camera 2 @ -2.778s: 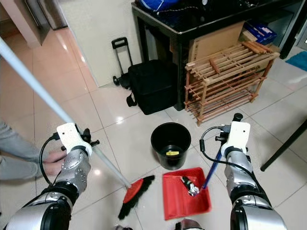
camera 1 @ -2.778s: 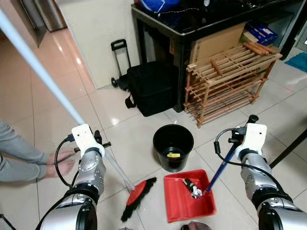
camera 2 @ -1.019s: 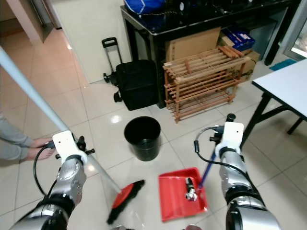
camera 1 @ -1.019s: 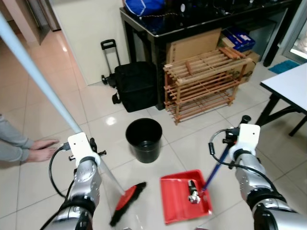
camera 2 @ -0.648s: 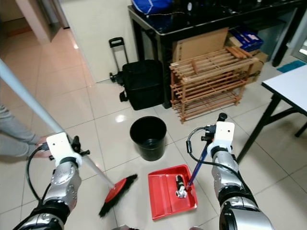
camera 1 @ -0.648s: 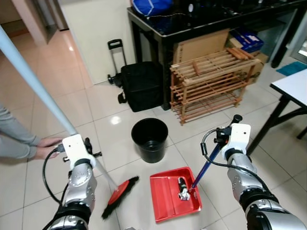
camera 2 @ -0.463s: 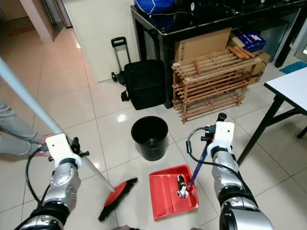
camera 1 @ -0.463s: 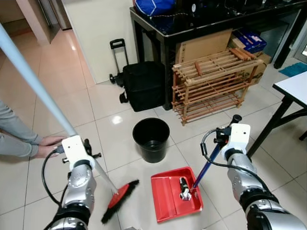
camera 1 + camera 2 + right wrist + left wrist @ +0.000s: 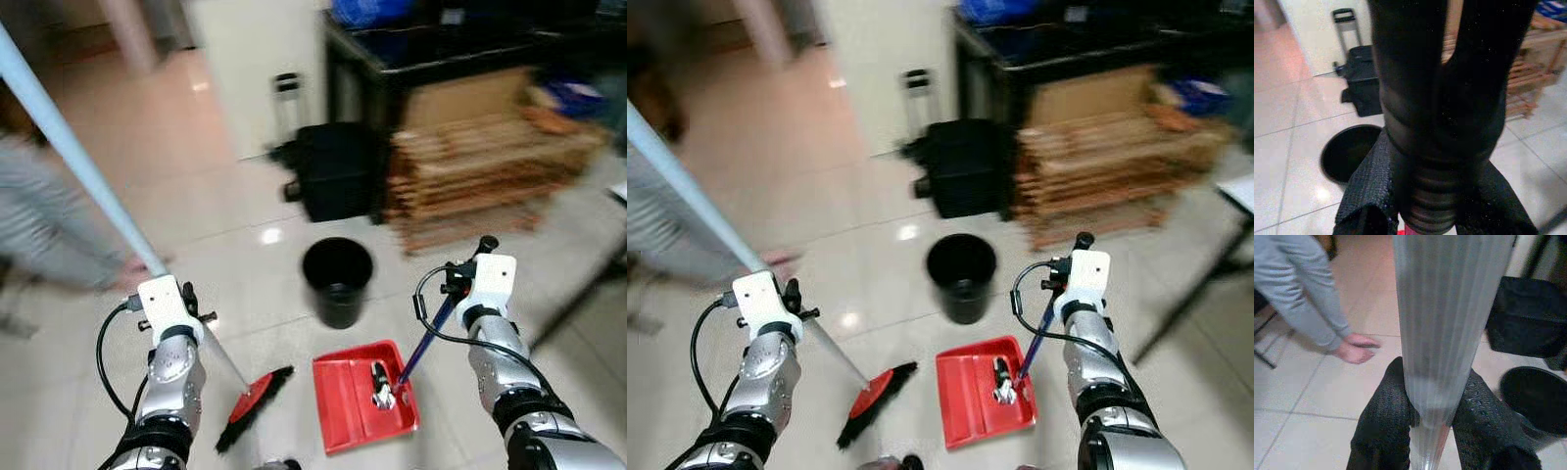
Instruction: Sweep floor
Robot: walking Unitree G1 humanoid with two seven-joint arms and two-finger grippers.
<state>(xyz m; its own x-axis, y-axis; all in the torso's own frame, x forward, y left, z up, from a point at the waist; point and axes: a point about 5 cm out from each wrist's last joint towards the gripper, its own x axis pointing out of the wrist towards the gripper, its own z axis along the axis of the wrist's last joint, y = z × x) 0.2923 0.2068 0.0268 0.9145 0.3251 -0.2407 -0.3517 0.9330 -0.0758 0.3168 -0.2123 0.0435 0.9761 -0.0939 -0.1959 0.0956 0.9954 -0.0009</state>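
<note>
Above tiled floor: left pincer [image 9: 1432, 423] clamps broom pole [image 9: 69, 147]; right pincer [image 9: 1425, 196] grips dustpan handle [image 9: 423, 343].

Tiled floor [image 9: 235, 211] under black bucket [image 9: 337, 281], red dustpan [image 9: 363, 395], broom head [image 9: 254, 406].

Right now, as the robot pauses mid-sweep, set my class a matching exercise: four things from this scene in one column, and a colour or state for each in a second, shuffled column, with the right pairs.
Things:
1. dustpan
2. bin
3. broom
4. debris

States:
A. black, standing open on the floor tiles
B. lying inside the red tray
C. its pale handle clamped in the left gripper
D. red, its blue handle clamped in the right gripper

Pairs: 1-D, 2-A, 3-C, 4-B
</note>
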